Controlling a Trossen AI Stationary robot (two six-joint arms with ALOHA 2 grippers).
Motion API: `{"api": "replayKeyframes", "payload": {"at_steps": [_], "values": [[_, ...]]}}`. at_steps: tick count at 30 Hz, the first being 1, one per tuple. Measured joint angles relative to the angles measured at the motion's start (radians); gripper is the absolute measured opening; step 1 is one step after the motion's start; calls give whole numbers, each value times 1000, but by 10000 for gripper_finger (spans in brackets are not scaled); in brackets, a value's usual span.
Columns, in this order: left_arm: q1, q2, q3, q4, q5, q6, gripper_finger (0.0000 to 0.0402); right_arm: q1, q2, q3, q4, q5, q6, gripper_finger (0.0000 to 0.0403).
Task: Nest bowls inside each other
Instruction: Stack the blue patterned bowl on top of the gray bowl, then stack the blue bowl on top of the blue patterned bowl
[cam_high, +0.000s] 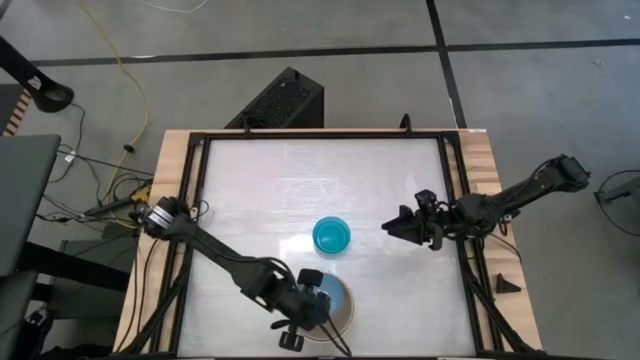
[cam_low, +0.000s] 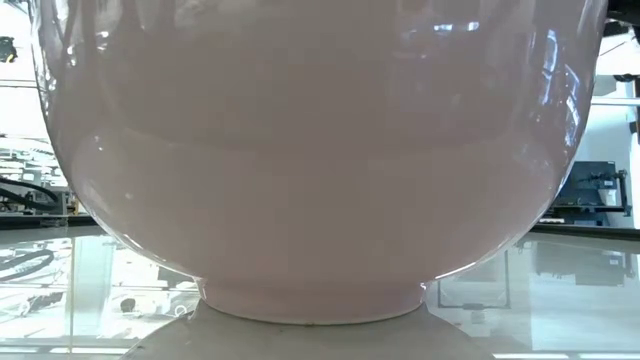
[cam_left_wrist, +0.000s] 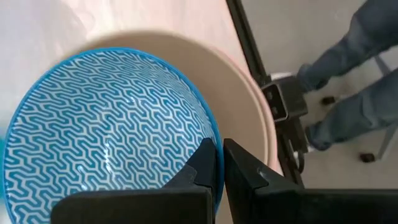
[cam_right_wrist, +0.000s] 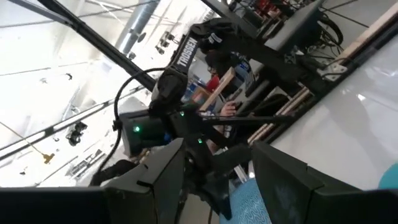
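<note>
Counting from the high view, two bowl sites show on the white table (cam_high: 260, 190): one teal bowl (cam_high: 331, 235) standing alone near the middle, and one pair at the near edge under the left arm. In the left wrist view that pair resolves into a light blue patterned bowl (cam_left_wrist: 106, 137) held above a larger cream-white bowl (cam_left_wrist: 245, 99), whose rim curves around it on the outer side. The low view is filled almost wholly by one large pale bowl (cam_low: 320, 150) resting on its foot ring on the table (whether more bowls lie nested within it cannot be told from here). That makes three bowls plainly countable, with any others hidden.

The left gripper (cam_high: 305, 300) hangs over the cream-white bowl, its two dark fingers (cam_left_wrist: 205, 171) clenched on the rim of the light blue patterned bowl, one finger inside and one outside.

The right gripper (cam_high: 392, 227) hovers just beside the teal bowl, apart from it, with its two fingers (cam_right_wrist: 283, 180) spread and nothing between them.

One person's legs (cam_left_wrist: 348, 81) in blue trousers stand beyond the table's edge in the left wrist view.
</note>
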Motion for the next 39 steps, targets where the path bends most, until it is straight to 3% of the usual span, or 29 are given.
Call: {"api": "replayKeyframes", "payload": {"at_steps": [10,19,34,39], "values": [[13,52,1,0,25,10,0,0,-133,0,-141,0,-4,221],[39,66,1,24,102,18,3,0,-172,0,-188,0,-4,221],[43,66,1,39,250,-50,112,0,-175,0,-197,-1,-13,221],[74,55,1,80,341,-116,143,4,-175,0,-195,-39,-12,221]]}}
